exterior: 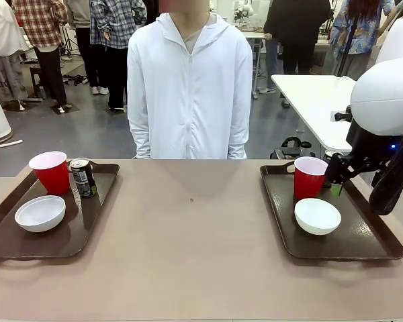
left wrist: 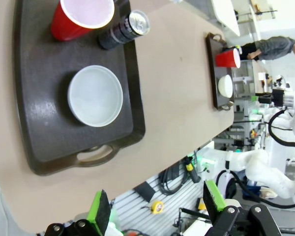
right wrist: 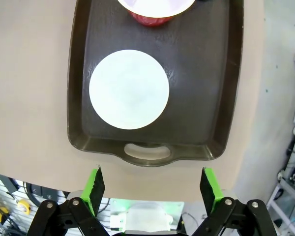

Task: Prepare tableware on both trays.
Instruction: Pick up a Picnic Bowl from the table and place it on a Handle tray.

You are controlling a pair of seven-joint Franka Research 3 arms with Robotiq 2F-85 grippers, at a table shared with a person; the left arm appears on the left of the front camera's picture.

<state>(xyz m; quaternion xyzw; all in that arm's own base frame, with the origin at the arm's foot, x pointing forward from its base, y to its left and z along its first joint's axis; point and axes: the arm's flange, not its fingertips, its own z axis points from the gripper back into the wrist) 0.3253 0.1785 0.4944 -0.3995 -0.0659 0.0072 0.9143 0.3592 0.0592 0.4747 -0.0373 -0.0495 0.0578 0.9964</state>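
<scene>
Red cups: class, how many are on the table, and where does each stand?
2. One red cup stands on the left tray, beside the can; the other red cup on the right tray, behind its bowl.

floor: grey, smooth, glossy (exterior: 87, 131) | surface: plain tan top (exterior: 188, 235) | furniture: white table (exterior: 316, 100) behind at the right, dark stool (exterior: 40, 74) far left | people standing at the back (exterior: 114, 40) | light: even, indoor
</scene>
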